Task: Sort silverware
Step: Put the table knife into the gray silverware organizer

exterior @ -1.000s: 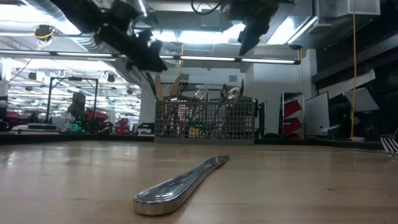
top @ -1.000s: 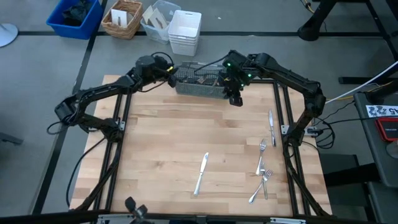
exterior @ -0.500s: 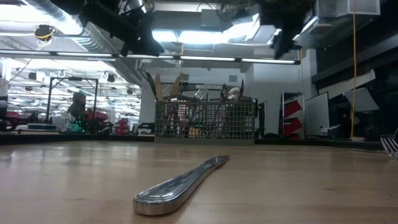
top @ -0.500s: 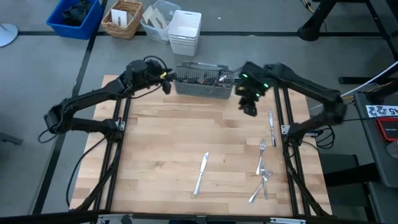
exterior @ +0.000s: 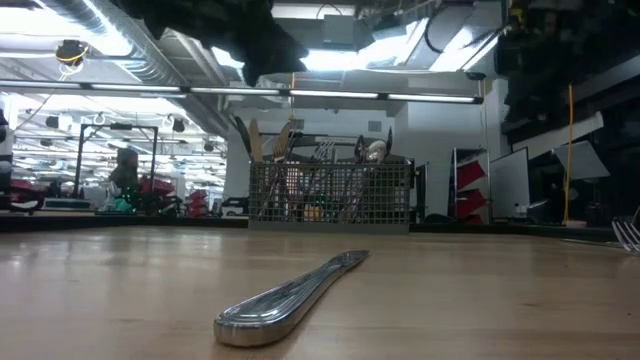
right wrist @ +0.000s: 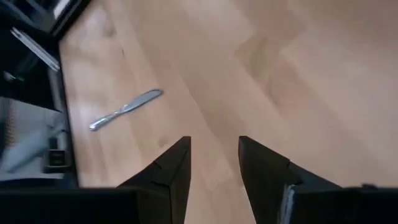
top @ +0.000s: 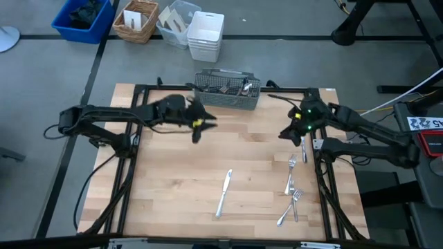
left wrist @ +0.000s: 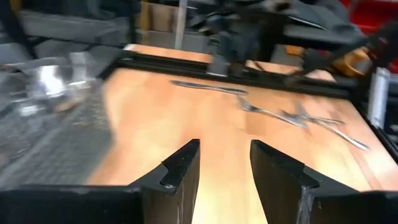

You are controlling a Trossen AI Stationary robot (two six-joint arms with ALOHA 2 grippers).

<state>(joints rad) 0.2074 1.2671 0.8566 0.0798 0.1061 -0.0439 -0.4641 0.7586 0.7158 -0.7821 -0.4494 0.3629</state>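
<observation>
Left gripper (top: 196, 131): moved from the caddy's left end out over the bare wood in front of it; fingers (left wrist: 180, 171) seen parted in the left wrist view, nothing between them
Caddy (top: 227, 90): unmoved at the table's (top: 173, 180) far edge, silverware handles standing in it; individual pieces hard to tell apart
Lone knife (top: 224, 192): unchanged, flat near the table's middle front
Right gripper (top: 287, 133): drawn back from beside the caddy toward the right side; fingers (right wrist: 171, 168) parted and empty
Loose silverware (top: 294, 176): a knife and several forks lying along the right side, partly overlapping
Low view: both grippers mostly cut off above
</observation>
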